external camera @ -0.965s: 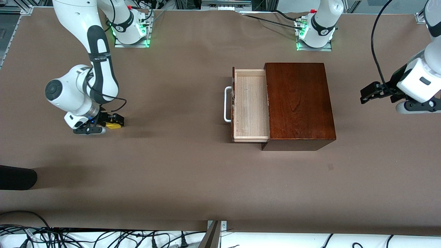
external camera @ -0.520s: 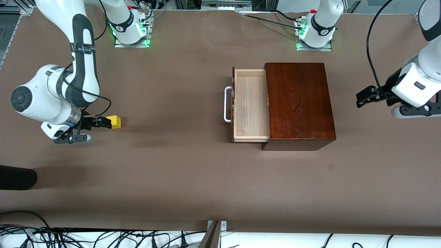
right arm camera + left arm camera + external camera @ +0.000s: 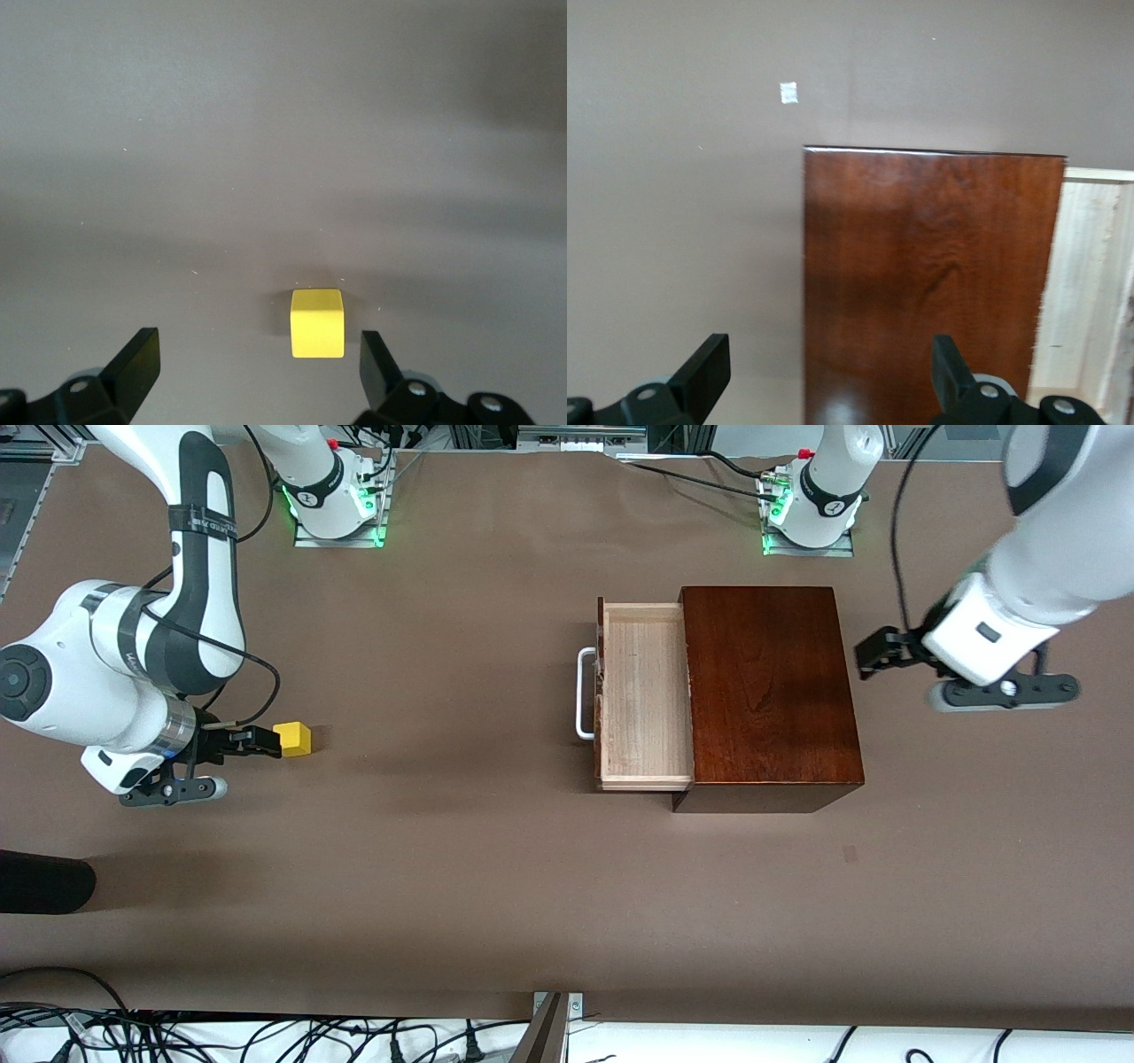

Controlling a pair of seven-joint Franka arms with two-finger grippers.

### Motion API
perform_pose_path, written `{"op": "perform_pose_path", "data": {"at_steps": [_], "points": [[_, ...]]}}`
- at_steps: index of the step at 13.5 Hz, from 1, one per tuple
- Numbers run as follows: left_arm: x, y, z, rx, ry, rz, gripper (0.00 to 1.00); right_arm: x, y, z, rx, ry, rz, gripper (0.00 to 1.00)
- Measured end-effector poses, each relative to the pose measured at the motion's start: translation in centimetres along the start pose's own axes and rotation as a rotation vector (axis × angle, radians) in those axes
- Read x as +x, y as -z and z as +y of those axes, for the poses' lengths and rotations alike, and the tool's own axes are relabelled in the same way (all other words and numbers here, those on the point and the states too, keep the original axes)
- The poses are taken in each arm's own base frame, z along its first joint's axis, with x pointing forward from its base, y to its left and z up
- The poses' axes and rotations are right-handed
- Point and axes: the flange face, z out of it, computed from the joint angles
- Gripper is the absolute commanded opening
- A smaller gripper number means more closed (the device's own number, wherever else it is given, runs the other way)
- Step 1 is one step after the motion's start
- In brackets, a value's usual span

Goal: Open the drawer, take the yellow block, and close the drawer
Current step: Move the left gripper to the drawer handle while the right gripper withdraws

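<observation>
The yellow block (image 3: pixel 292 739) sits alone on the brown table toward the right arm's end. My right gripper (image 3: pixel 264 743) is open high above the block and does not touch it; in the right wrist view the block (image 3: pixel 317 323) shows between the open fingertips of that gripper (image 3: pixel 261 367). The drawer (image 3: pixel 645 695) is pulled out of the mahogany box (image 3: pixel 769 691), its white handle (image 3: pixel 584 693) facing the right arm's end, and its pale tray looks empty. My left gripper (image 3: pixel 873 654) is open in the air over the box's edge at the left arm's end. In the left wrist view that gripper (image 3: pixel 830 372) hangs over the box (image 3: pixel 921 266) and the drawer (image 3: pixel 1090 283) shows.
A black object (image 3: pixel 44 881) lies at the table's edge toward the right arm's end, nearer the front camera. Cables (image 3: pixel 266 1041) run along the near edge. Both arm bases (image 3: pixel 332 496) stand at the table's top edge. A small mark (image 3: pixel 850 855) is on the table.
My right gripper has risen higher above the yellow block and drawn back from it toward the right arm's end. My left gripper has moved in to the box.
</observation>
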Motion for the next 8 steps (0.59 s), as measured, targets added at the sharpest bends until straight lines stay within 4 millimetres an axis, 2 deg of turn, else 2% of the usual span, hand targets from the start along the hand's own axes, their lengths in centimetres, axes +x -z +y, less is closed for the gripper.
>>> {"op": "perform_pose_path", "data": {"at_steps": [2, 5, 8], "points": [[-1.1, -0.9, 4.2, 0.008, 0.054, -0.014, 1.0, 0.2, 0.9, -0.4, -0.03, -0.02, -0.003, 1.0], [-3.1, -3.7, 11.8, 0.045, 0.151, -0.043, 1.0, 0.1, 2.1, -1.6, -0.058, -0.039, -0.009, 1.0], [-5.0, -6.7, 19.4, 0.078, 0.284, -0.056, 1.0, -1.0, 5.4, -1.6, -0.042, -0.065, 0.011, 1.0]]}}
